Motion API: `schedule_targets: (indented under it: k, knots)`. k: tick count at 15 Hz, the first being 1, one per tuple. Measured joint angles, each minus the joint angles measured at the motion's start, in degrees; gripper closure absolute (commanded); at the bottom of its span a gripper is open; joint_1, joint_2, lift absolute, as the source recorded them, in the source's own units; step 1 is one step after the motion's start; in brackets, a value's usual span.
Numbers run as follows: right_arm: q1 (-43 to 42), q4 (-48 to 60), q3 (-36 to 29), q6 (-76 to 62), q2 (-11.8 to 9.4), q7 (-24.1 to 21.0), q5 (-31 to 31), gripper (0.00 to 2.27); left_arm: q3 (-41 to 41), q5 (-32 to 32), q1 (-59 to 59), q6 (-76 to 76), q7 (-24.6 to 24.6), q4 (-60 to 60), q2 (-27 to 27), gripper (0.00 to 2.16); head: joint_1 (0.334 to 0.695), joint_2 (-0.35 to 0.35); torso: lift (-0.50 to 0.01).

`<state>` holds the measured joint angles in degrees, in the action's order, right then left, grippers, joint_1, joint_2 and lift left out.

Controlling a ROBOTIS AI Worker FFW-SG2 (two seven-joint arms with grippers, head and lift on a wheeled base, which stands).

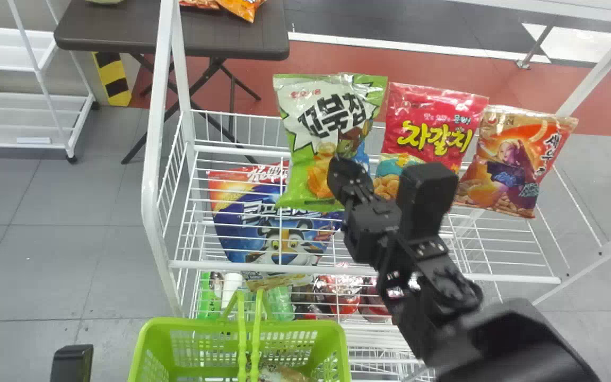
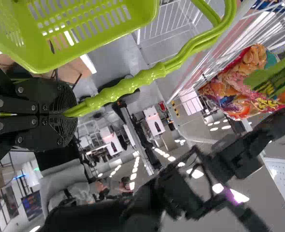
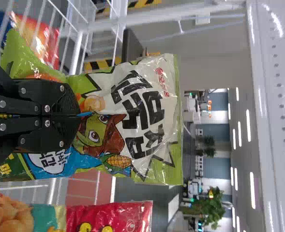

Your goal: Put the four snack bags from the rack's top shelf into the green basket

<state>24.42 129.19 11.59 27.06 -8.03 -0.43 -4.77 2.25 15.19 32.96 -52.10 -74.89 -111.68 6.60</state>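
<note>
The green snack bag (image 1: 316, 127) stands upright at the left of the row on the rack's top shelf, my right gripper (image 1: 338, 168) at its front. In the right wrist view, the right gripper (image 3: 74, 115) is shut on a fold of the green bag (image 3: 142, 111). To its right are a red bag (image 1: 433, 124) and an orange bag (image 1: 517, 154). The green basket (image 1: 162, 331) hangs before the rack, with a packet (image 1: 279, 373) inside. My left gripper (image 2: 68, 113) is shut on the basket handle (image 2: 132, 86); black left wrist part (image 1: 72, 363) at lower left.
White rack posts (image 1: 157, 143) and a front rail (image 1: 369, 269) frame the shelf. A tiger-print bag (image 1: 279, 233) and other goods lie lower, beneath the top shelf's wires. Behind stands a dark table (image 1: 125, 29), and a white rack (image 1: 19, 116) is at far left.
</note>
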Motion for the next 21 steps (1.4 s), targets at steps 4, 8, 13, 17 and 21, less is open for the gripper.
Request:
schedule_targets:
  k: [4,8,13,17,21]
  knots:
    - [11.39,13.15,0.21,15.28,-4.51,-0.24,-4.17,2.16,0.23,-0.10,-0.18,0.16,-0.02,-0.17,-0.01,2.12,0.695,-0.140,0.000]
    - [18.43,18.48,-0.82,30.52,-5.39,0.08,-4.75,2.16,0.34,0.09,-0.18,0.28,-0.13,-0.31,0.03,2.12,0.695,-0.198,0.000]
    - [19.68,13.27,-0.75,37.96,-4.66,1.89,-7.98,2.16,0.29,-0.01,0.00,0.72,-0.08,-0.31,-0.21,2.12,0.695,-0.220,0.000]
    - [17.72,9.09,2.87,33.99,-4.37,2.34,-9.06,2.16,-0.04,-0.30,0.01,0.80,-0.06,-0.38,-0.34,2.12,0.695,-0.124,0.000]
    - [13.72,5.13,7.80,32.46,-4.36,2.22,-8.55,1.97,-0.14,-0.34,0.26,0.92,-0.19,-0.39,-0.32,2.12,0.695,-0.007,0.000]
